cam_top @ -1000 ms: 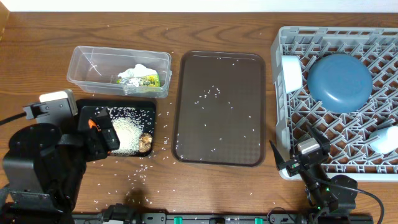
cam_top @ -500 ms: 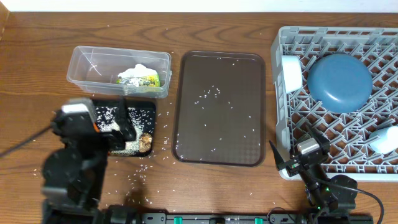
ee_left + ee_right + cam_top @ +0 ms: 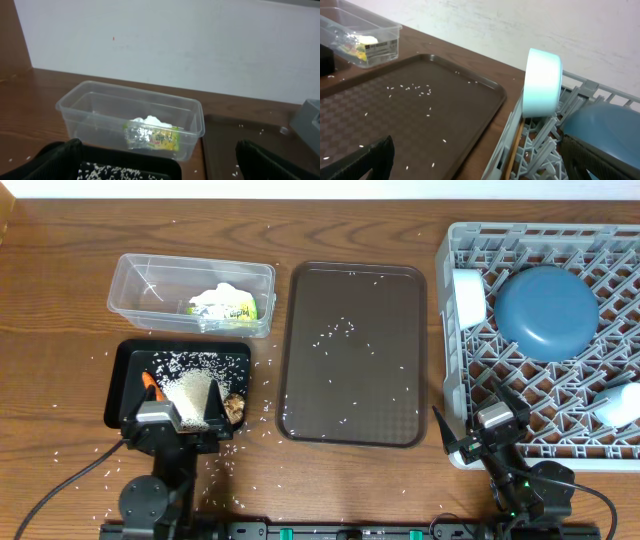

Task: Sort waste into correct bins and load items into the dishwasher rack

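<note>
The clear tub [image 3: 150, 280] holds the crumpled white tissue [image 3: 218, 294] and the yellow-green wrapper [image 3: 240, 309]. In front of it the black tub [image 3: 120, 390] holds a heap of rice [image 3: 192, 390], the carrot [image 3: 150, 381] and the brown lump [image 3: 235, 409]. My left gripper [image 3: 172, 423] hangs open over the black tub's near edge. In the left wrist view it [image 3: 159, 150] faces the wrapper [image 3: 152, 138]. The grey rack [image 3: 470, 445] carries the blue bowl [image 3: 547, 312], the white bowl [image 3: 467, 295] on edge and a pale cup [image 3: 620, 405]. My right gripper [image 3: 478, 415] is open at the rack's near left corner.
The dark-brown tray [image 3: 352, 352] lies between the tubs and the rack, with scattered rice grains [image 3: 340, 330] on it. More grains [image 3: 225, 460] are strewn on the wood around the black tub. The right wrist view shows the tray [image 3: 410, 115] and the bowl [image 3: 542, 82].
My left arm has swung from the table's left side in to the near edge, folding down in front of the black tub, jaws still open. The right arm has not moved.
</note>
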Robot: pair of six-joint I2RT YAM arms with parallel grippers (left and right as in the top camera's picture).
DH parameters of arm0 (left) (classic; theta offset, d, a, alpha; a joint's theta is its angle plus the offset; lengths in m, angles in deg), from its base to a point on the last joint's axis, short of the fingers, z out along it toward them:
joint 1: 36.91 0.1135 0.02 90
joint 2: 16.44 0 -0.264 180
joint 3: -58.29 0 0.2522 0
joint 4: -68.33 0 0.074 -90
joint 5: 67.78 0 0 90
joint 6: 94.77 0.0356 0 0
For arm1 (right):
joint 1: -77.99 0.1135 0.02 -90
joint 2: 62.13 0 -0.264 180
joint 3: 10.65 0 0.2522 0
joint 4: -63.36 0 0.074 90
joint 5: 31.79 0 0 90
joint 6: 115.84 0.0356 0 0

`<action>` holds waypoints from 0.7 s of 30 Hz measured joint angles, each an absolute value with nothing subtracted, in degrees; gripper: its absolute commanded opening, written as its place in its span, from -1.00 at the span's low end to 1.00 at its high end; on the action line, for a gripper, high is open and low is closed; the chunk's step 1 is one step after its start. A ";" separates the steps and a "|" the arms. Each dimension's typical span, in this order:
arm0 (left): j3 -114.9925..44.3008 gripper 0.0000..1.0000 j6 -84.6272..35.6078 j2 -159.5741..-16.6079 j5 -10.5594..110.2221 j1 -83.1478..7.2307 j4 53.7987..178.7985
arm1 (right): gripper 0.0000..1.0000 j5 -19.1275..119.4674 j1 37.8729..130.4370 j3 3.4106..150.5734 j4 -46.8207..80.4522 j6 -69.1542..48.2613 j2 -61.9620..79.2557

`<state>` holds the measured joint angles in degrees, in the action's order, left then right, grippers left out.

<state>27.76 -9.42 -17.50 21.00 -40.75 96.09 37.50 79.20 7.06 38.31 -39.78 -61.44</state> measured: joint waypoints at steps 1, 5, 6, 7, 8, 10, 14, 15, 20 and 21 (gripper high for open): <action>29.02 0.96 -9.40 -17.22 21.00 -40.75 95.04 | 0.98 37.50 79.20 7.06 38.31 -39.78 -61.44; 34.27 0.95 -9.42 -17.02 21.00 -40.75 90.61 | 0.98 37.50 79.20 7.06 38.31 -39.78 -61.44; 35.97 0.96 -9.40 -17.02 21.00 -40.75 88.94 | 0.98 37.50 79.20 7.06 38.31 -39.78 -61.44; 37.53 0.96 -9.40 -17.02 21.00 -40.75 87.81 | 0.99 37.48 79.20 7.06 38.31 -39.78 -61.44; 38.90 0.96 -9.40 -17.02 21.00 -40.75 86.85 | 0.98 37.48 79.20 7.06 38.31 -39.76 -61.44; 42.18 0.95 -9.40 -17.02 21.00 -40.75 84.42 | 0.99 37.46 79.20 7.06 38.29 -39.78 -61.44; 43.16 0.96 -9.42 -17.09 21.70 -40.75 83.61 | 0.99 37.44 79.20 7.04 38.31 -39.76 -61.50; 43.16 0.96 -9.42 -17.07 21.77 -40.75 83.61 | 0.98 37.42 79.20 7.04 38.31 -39.78 -61.50; 43.16 0.96 -9.42 -17.07 21.85 -40.75 83.63 | 0.99 37.39 79.20 7.04 38.31 -39.78 -61.50; 43.16 0.96 -9.42 -17.07 21.85 -40.75 83.70 | 0.99 37.42 79.20 7.04 38.31 -39.76 -61.50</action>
<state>43.16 -9.42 -17.07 21.85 -40.75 83.70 37.42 79.20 7.04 38.31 -39.76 -61.50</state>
